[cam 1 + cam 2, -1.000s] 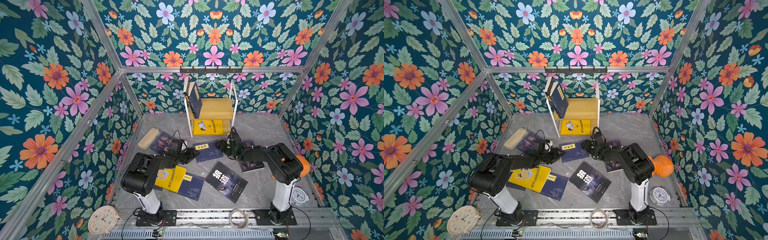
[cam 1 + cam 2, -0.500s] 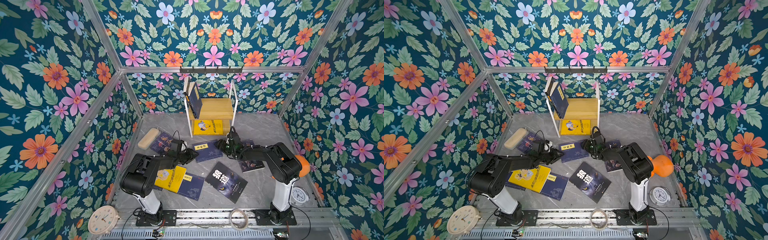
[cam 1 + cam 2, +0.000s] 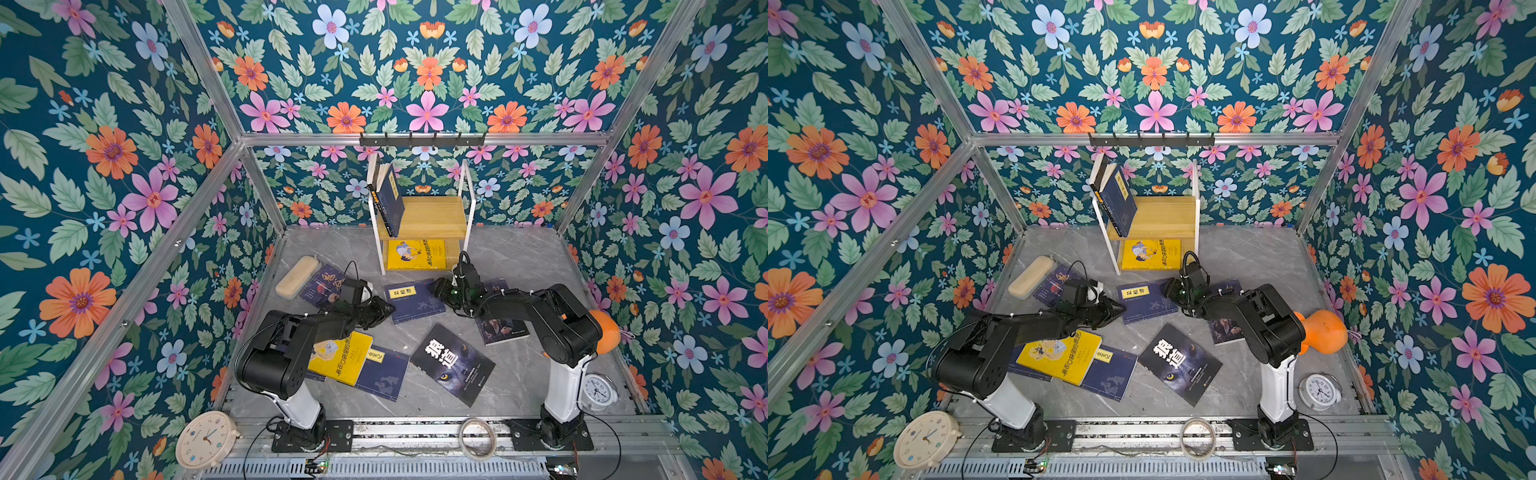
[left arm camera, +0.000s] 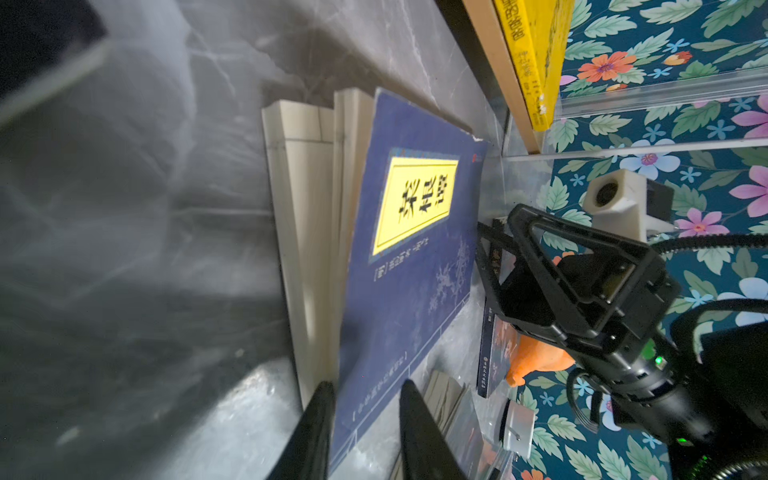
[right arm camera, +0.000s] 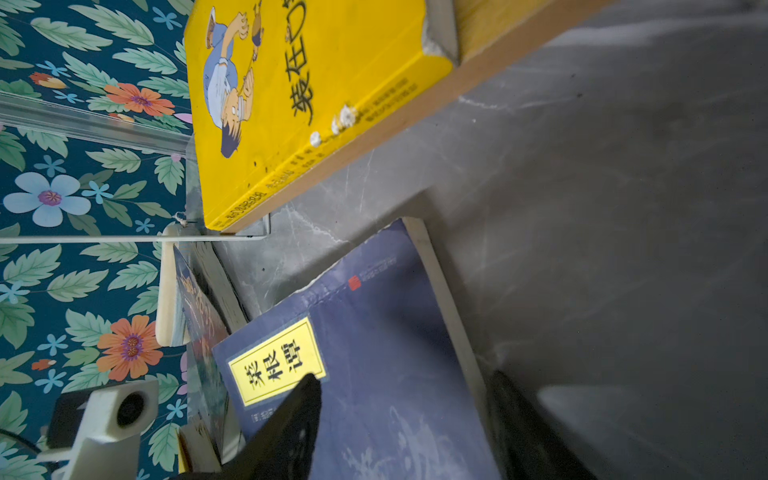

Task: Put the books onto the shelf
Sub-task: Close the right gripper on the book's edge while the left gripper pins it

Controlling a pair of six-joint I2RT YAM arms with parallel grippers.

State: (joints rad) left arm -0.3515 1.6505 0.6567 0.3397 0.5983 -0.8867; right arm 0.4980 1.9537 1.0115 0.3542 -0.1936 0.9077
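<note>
Top views, both: navy book (image 3: pixel 415 301) (image 3: pixel 1144 301) is noted flat on the grey surface (image 3: pixel 519 266) at frame centre, just below the shelf (image 3: pixel 432 216) (image 3: pixel 1163 216). Left hand (image 3: pixel 384 311) (image 3: pixel 1119 311) is placed at the book's lower-left corner. Right hand (image 3: pixel 438 289) (image 3: pixel 1169 289) is placed at its right edge.

Left wrist view: left hand (image 4: pixel 368 386) is seen with the navy book (image 4: pixel 407 266) between its fingers (image 4: pixel 316 432), one by the page block and one over the cover. The gap is narrow. Whether the book is actually pinched cannot be told.

Right wrist view: right hand (image 5: pixel 405 376) is held wide open. One of its fingers (image 5: pixel 291 419) lies over the navy book (image 5: pixel 374 353) beside the yellow label, the other past the page edge over bare surface. Nothing is gripped.

Shelf is located at upper centre, against the back wall. Leaning books (image 3: pixel 390 199) are recorded at the left of the upper board. A yellow book (image 3: pixel 415 253) lies flat on the lower board.

Also on the surface:
- second yellow book (image 3: pixel 340 357), lower left, partly under the left arm
- blue book (image 3: pixel 382 374), partly beneath it
- dark book (image 3: pixel 453 363), lower centre
- one book (image 3: pixel 503 328) under the right arm
- one book (image 3: pixel 324 284) at left, beside a cream case (image 3: pixel 297 276)
</note>
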